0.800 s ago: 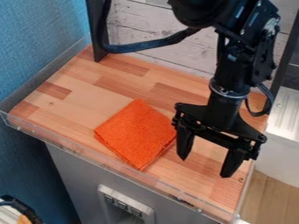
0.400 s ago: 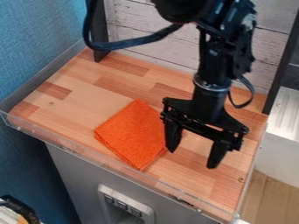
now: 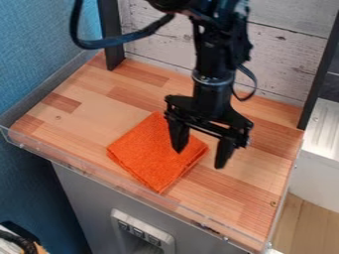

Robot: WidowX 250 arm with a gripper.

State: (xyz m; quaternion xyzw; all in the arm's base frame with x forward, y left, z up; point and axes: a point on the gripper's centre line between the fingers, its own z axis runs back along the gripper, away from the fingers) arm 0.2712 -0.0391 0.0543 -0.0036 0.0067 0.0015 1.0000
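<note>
The black gripper [image 3: 200, 158] hangs down from the top of the camera view, open, with nothing between its fingers. Its left finger is in front of the upper right part of a folded orange cloth [image 3: 149, 156], while the right finger stands over bare wood to the right of the cloth. Whether the left fingertip touches the cloth, I cannot tell. The cloth lies flat on the wooden table top [image 3: 86, 114], turned so that one corner points toward the front edge.
A clear low rim [image 3: 99, 176] runs along the table's front edge. Behind the table is a whitewashed plank wall [image 3: 285, 64] with a black post [image 3: 111, 34] at its left. A blue wall stands at the left.
The gripper has moved left and somewhat toward the back, from the right of the cloth to partly over it. It has stayed open, and the cloth has not moved.
</note>
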